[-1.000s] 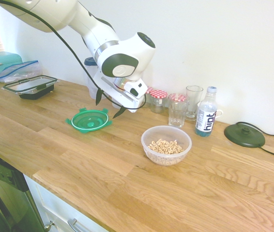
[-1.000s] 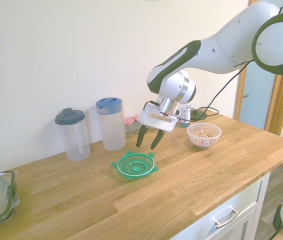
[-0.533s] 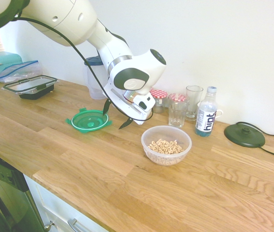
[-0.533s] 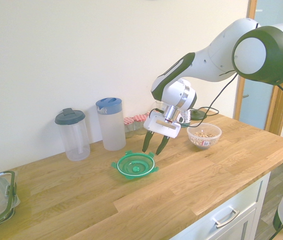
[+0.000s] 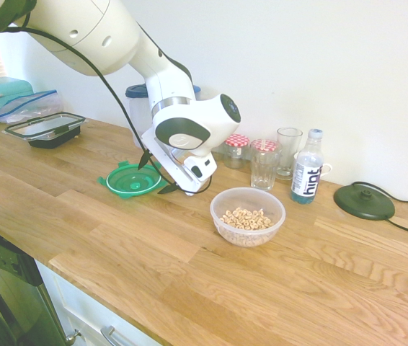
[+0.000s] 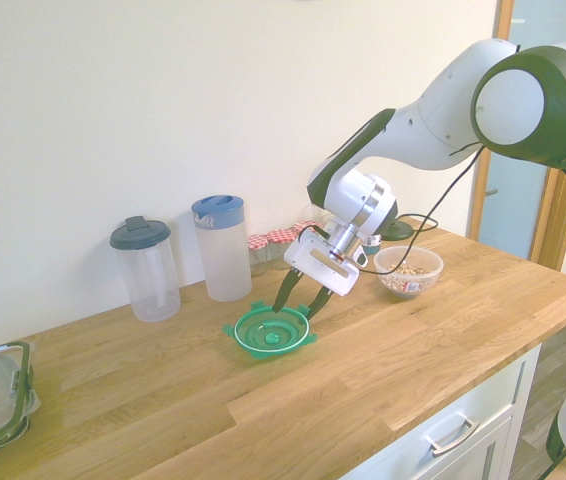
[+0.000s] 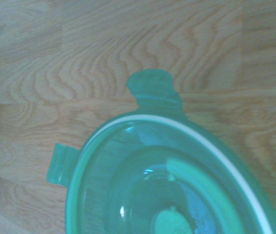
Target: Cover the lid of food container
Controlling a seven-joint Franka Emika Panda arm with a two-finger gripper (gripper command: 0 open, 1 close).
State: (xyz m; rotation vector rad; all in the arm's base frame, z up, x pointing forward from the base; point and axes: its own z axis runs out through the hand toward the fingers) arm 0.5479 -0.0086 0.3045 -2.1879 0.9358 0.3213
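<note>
The gripper (image 5: 158,174) hangs fingers spread over the right rim of the lid (image 5: 132,180), which lies flat on the wooden counter (image 5: 117,245). The food container (image 5: 247,216) stands well right of it, bare wood between and nearer the front edge.

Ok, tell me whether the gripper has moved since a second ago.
Yes. The gripper has come down and toward the green lid; its open fingers now straddle the lid's rim on the worktop, where earlier they hung well above it.

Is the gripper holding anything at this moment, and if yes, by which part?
Nothing is held. The gripper is open, its fingers spread above the rim of the green lid, which lies flat on the counter.
</note>
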